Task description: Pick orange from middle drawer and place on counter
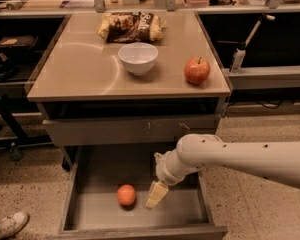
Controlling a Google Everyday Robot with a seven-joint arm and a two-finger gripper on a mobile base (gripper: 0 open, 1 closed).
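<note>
In the wide, shallow grey middle drawer point(186, 210), pulled open, the small round orange fruit point(126, 194) lies ungrasped. Just right of it hangs the pale hand point(156, 194); apart or together, I cannot tell. Grasping and lifting to the glossy beige tabletop point(80, 69) remain.

Only lettering: white script on the dark snack bag point(131, 26) at the back of the counter point(85, 74), too blurred to make out. Nothing else legible. End effector point(156, 195) hangs in the middle drawer point(190, 211), just beside the orange point(126, 194).
</note>
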